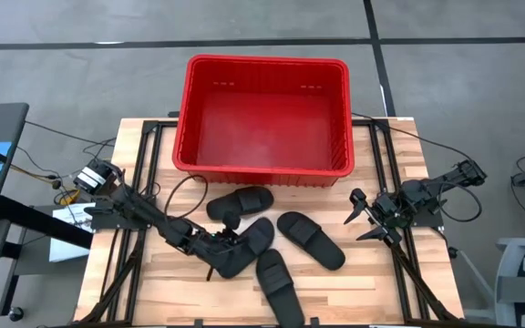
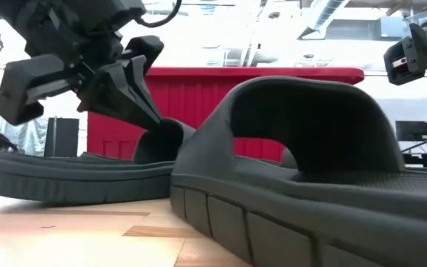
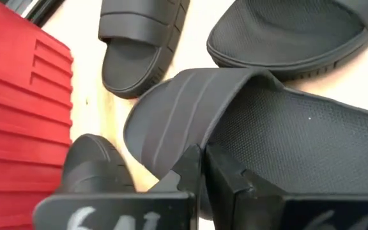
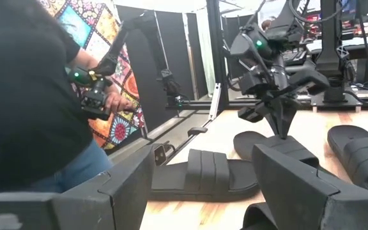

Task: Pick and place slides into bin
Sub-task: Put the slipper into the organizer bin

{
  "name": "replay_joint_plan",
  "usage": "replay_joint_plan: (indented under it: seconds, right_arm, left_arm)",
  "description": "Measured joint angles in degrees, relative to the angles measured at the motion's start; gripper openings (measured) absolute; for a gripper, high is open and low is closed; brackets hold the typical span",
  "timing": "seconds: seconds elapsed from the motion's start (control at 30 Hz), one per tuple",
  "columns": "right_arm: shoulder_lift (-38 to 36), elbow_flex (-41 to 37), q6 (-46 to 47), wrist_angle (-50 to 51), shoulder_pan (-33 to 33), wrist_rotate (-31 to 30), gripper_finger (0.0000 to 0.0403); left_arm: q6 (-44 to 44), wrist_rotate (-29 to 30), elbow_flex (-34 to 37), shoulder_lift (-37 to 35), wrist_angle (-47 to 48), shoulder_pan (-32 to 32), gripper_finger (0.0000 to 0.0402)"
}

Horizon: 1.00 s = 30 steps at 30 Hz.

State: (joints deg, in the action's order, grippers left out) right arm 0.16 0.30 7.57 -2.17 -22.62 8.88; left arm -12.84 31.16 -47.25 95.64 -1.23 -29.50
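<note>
Slides on the table, none in the bin yet — my left gripper had closed on one strap.

All four slides (image 1: 272, 244) lay on the wood in front of the empty red bin (image 1: 262, 169). My left gripper (image 1: 229, 252) was down on the nearest slide (image 3: 235, 140), fingers pinched almost together over the strap's edge, sole beneath. I judged a straight lift best, high enough to clear the rim before swinging over. My right gripper (image 1: 365, 219) waited well apart at the table's right, fingers spread wide, holding nothing.

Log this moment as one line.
left hand: shut on slide | right hand: open, waiting | bin: no slides inside
</note>
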Motion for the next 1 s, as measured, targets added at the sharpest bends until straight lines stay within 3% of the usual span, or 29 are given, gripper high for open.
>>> replay_joint_plan:
  seconds: [0.3, 0.57, 0.83, 1.0]
  right_arm:
    - [0.0, 0.0, 0.0, 0.0, 0.0, 0.0, 0.0260]
    - [0.0, 0.0, 0.0, 0.0, 0.0, 0.0, 0.0260]
    - [0.0, 0.0, 0.0, 0.0, 0.0, 0.0, 0.0260]
    - [0.0, 0.0, 0.0, 0.0, 0.0, 0.0, 0.0260]
  left_arm:
    - [0.0, 7.6, -5.2, -0.4, 11.4, -1.0, 0.0000]
    - [1.1, 15.7, -6.3, -6.6, 11.3, -1.6, 0.0000]
    - [2.0, 29.6, -6.3, -14.1, 2.0, -5.1, 0.0000]
    - [-5.0, 35.8, -6.3, -17.5, -8.7, -5.8, 0.0000]
